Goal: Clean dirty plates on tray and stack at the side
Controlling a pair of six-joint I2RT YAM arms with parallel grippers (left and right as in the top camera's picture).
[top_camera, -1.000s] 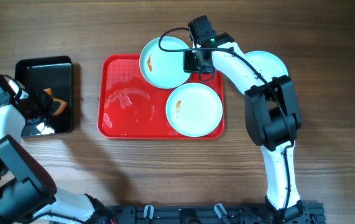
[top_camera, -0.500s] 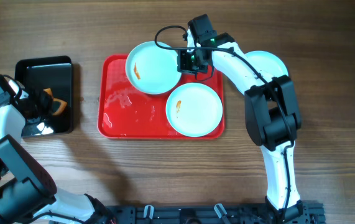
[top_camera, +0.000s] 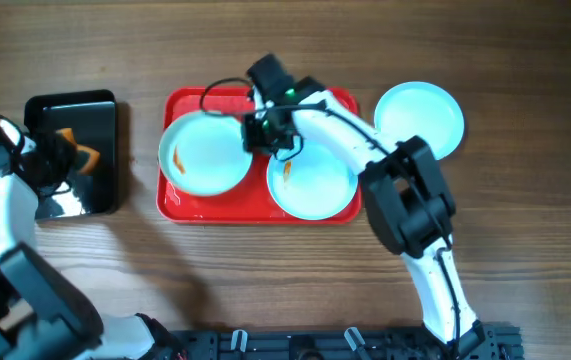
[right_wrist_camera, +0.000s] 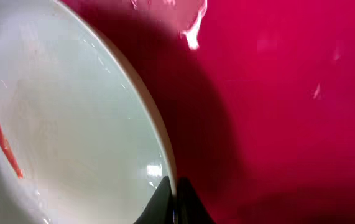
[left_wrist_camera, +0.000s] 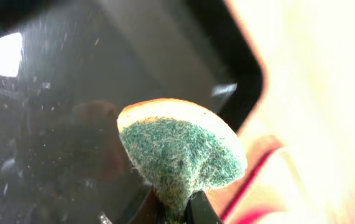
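Overhead, the red tray [top_camera: 250,205] sits mid-counter [top_camera: 525,250] with 2 plates on it. The smeared plate [top_camera: 203,153] lies on its left half, with an orange streak near its left edge. The right gripper [top_camera: 265,131] is clamped on that plate's right rim. The second plate [top_camera: 315,185], also streaked, fills the tray's right half, just beside the first. The third plate [top_camera: 420,118] rests off the tray, on the counter to the right. At far left, the left gripper [top_camera: 62,157] hangs over the glossy black tray [top_camera: 70,110], closed on a sponge [top_camera: 87,158].

From the left wrist, the gripper [left_wrist_camera: 176,213] pinches the sponge's [left_wrist_camera: 180,155] lower end, its green scouring face toward the camera and an orange layer behind.

From the right wrist, the gripper [right_wrist_camera: 175,200] stands narrow, nipping the smeared plate's [right_wrist_camera: 71,124] rim, with the red tray [right_wrist_camera: 276,93] beneath.
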